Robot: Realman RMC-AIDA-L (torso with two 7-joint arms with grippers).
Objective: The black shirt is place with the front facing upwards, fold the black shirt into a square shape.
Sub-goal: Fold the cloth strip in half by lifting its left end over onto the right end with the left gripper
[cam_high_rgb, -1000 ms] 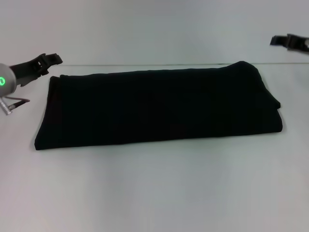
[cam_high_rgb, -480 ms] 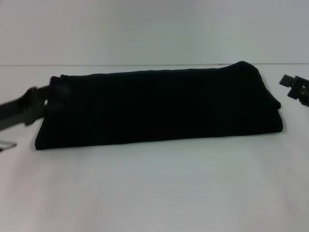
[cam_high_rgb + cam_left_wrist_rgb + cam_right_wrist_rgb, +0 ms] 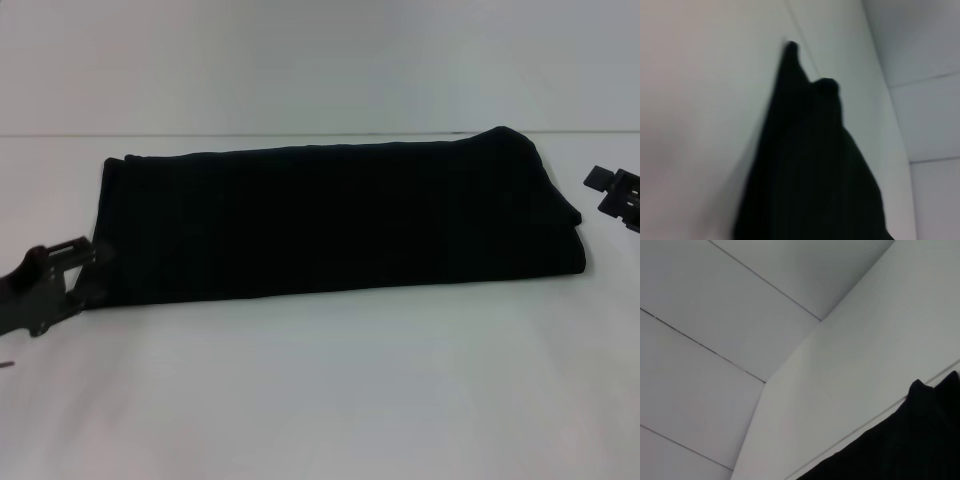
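Observation:
The black shirt [image 3: 330, 220] lies folded into a long flat band across the white table [image 3: 320, 390], its plain side up with no lettering showing. My left gripper [image 3: 85, 272] is open at the shirt's near left corner, level with its edge. My right gripper [image 3: 608, 188] hangs just off the shirt's right end, apart from the cloth. In the left wrist view the black shirt [image 3: 810, 165] fills the lower middle of the frame as a dark wedge. Only a corner of the black shirt [image 3: 900, 450] shows in the right wrist view.
The table's far edge [image 3: 320, 134] runs just behind the shirt, with a pale wall [image 3: 320, 60] beyond. Bare tabletop stretches between the shirt and me.
My left gripper has come down from the shirt's far left corner to its near left corner. My right gripper moved from the upper right to beside the shirt's right end. The shirt has not moved.

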